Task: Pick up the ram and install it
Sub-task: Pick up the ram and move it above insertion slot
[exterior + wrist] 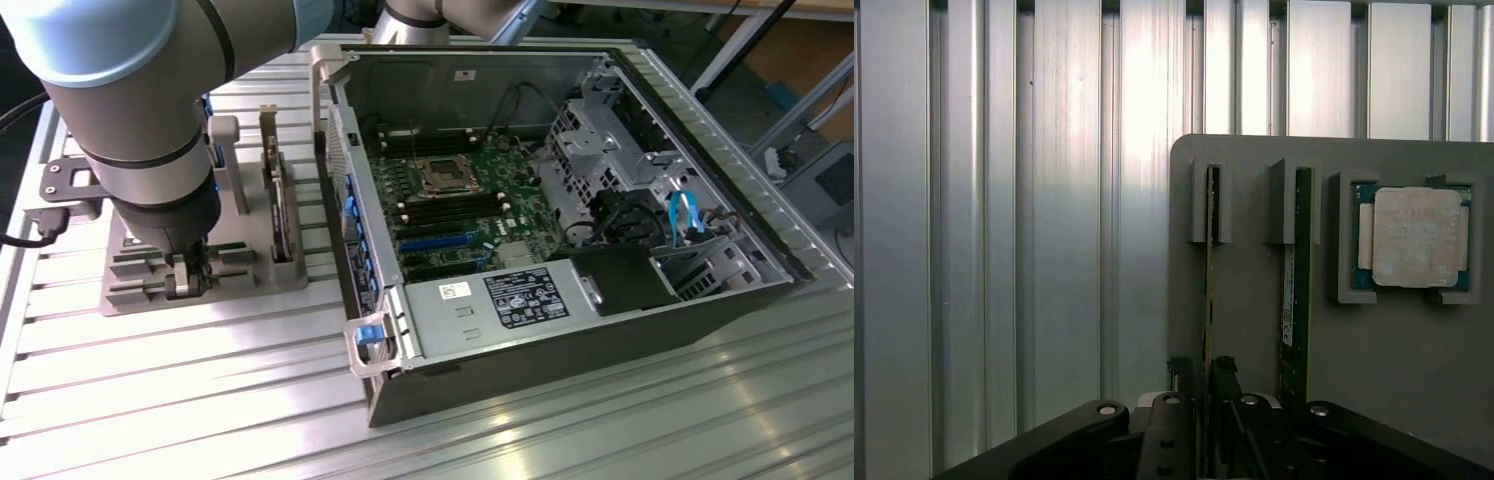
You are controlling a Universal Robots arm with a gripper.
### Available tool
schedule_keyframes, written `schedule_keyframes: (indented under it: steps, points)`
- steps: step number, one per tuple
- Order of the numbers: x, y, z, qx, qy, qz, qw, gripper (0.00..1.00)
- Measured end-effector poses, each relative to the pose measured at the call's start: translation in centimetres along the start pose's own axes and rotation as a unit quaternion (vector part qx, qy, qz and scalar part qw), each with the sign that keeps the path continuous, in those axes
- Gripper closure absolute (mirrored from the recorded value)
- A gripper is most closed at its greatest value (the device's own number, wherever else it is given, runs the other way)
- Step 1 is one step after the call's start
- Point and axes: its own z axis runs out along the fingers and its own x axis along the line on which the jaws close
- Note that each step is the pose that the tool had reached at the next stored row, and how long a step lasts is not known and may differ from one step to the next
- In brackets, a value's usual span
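Observation:
The ram [1208, 270] is a thin green stick standing on edge in a slot of the grey holder [1254, 200]. My gripper [1202, 376] is low over its near end, one dark finger on each side of the stick, with small gaps still showing, so it is open. In the exterior view the gripper [187, 284] reaches down into the holder [254, 285] at that view's left, beside the open computer case [561, 200]. A second green stick [1294, 270] stands in the neighbouring slot.
A square silver processor [1414, 237] lies in a pocket of the holder. A dark card [278, 200] stands upright on the holder. Inside the case lies the motherboard with its memory slots [447, 212]. A ribbed aluminium table [200, 400] carries everything.

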Motion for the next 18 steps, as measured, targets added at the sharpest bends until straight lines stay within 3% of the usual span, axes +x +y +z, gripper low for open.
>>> schedule_keyframes:
  steps: [5,13,18]
  points:
    - [0.0,0.0,0.0,0.0,0.0,0.0,1.0,0.88]
    - [0.0,0.0,-0.05,0.0,0.0,0.0,1.0,0.88]
    - [0.0,0.04,-1.06,0.0,0.0,0.0,1.0,0.88]
